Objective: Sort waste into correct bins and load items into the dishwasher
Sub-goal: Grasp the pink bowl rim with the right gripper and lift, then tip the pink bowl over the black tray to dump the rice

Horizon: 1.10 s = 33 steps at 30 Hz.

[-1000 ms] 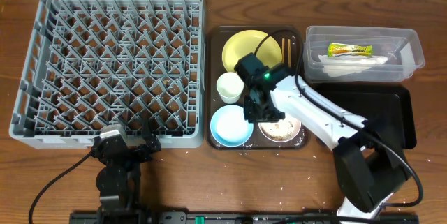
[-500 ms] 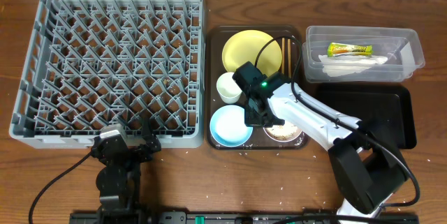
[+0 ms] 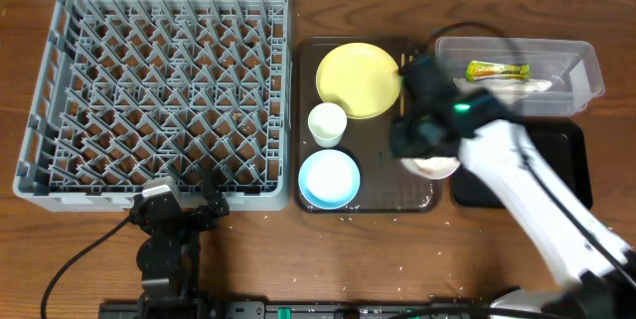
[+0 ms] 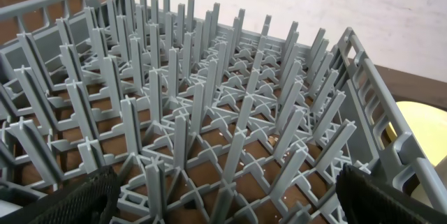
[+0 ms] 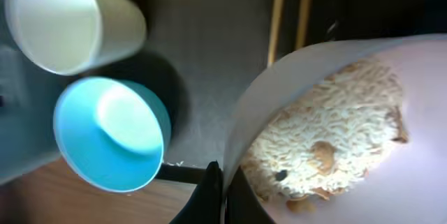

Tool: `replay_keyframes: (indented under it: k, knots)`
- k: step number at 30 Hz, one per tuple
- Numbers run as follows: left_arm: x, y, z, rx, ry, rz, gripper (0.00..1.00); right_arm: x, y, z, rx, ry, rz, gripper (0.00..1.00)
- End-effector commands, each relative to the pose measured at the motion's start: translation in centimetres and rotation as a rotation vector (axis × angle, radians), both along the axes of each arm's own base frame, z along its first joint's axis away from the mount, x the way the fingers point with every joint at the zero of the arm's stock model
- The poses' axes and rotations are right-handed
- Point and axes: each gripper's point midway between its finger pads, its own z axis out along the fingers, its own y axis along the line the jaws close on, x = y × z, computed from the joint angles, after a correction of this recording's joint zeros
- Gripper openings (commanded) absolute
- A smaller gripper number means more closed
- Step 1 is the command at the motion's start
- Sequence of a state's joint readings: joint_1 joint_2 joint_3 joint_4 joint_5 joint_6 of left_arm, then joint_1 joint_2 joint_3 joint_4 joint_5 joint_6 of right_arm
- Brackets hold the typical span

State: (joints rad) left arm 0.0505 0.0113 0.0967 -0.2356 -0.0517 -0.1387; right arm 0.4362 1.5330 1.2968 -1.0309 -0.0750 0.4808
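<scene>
My right gripper (image 3: 415,150) (image 5: 222,176) is shut on the rim of the white bowl (image 3: 435,167) (image 5: 370,84), which is full of whitish rice scraps (image 5: 328,137). I hold the bowl up over the right edge of the brown tray (image 3: 383,195), beside the black tray (image 3: 571,165). On the brown tray stay the yellow plate (image 3: 358,79), the white cup (image 3: 327,123) (image 5: 59,18), the light blue bowl (image 3: 329,178) (image 5: 108,137) and the chopsticks (image 5: 279,15). The clear tub (image 3: 588,66) holds the snack wrapper (image 3: 497,71) and white paper (image 3: 502,87). My left gripper (image 3: 184,210) (image 4: 227,203) stands open at the front wall of the grey dishwasher rack (image 3: 169,80) (image 4: 209,112).
Rice grains are scattered on the wooden table in front of the brown tray (image 3: 397,259). The right arm (image 3: 537,200) stretches over the black tray's left half. The rack's upright pegs fill the left wrist view.
My right gripper closed on the white bowl's rim, then lifted and carried it right, away from its spot beside the blue bowl. The left arm has not moved.
</scene>
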Motion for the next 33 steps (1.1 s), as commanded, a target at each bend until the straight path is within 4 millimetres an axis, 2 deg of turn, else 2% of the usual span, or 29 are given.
replay_keyframes:
  k: [1,4,11,17,20,25,29,33]
  knots:
    - [-0.1,0.0,-1.3,-0.010,0.037,0.001,1.00,0.6,-1.7,2.5,0.082,-0.051,0.058,0.01]
    - [-0.1,0.0,-1.3,-0.010,0.037,0.001,1.00,0.8,-2.9,2.9,0.161,-0.045,0.103,0.01]
    - [-0.1,0.0,-1.3,-0.010,0.037,0.001,1.00,0.3,-5.2,2.3,0.458,-0.063,0.185,0.01]
    - [-0.1,0.0,-1.3,-0.010,0.037,0.001,1.00,0.5,-7.9,1.5,0.720,-0.162,0.098,0.01]
    - [-0.1,0.0,-1.3,-0.010,0.037,0.001,1.00,0.7,-9.9,1.5,0.842,-0.239,0.027,0.01]
    - [-0.1,0.0,-1.3,-0.010,0.038,0.001,1.00,0.5,-13.1,1.1,0.933,-0.344,-0.072,0.01]
    - [-0.1,0.0,-1.3,-0.010,0.038,0.001,1.00,0.7,-15.1,1.6,1.005,-0.404,-0.132,0.01]
    - [-0.1,0.0,-1.3,-0.010,0.037,0.001,1.00,1.1,-17.0,3.1,1.152,-0.449,-0.186,0.01]
